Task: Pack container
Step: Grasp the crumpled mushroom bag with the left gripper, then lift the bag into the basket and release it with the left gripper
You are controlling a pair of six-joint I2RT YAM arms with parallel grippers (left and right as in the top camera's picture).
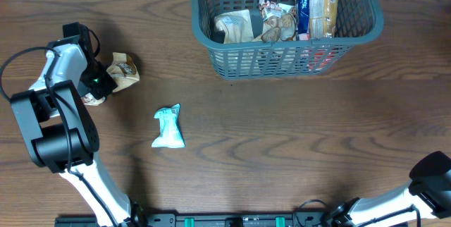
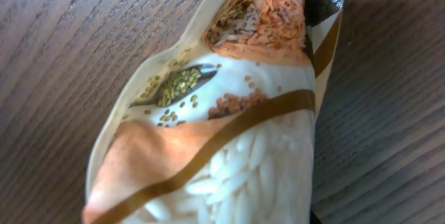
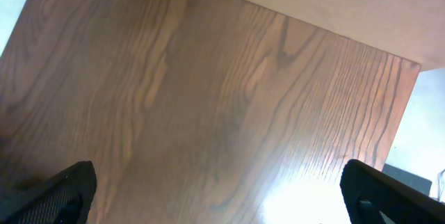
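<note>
Your left pincer (image 1: 97, 86) is clamped shut on the middle of the rice packet (image 1: 122, 70), with the container (image 1: 225, 63) well off to its right. Slick wrapper: swing fast and it could slip out short of the rim.

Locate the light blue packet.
Overhead view: the blue packet lies on the table left of centre, right of the left arm, below and left of the container.
</note>
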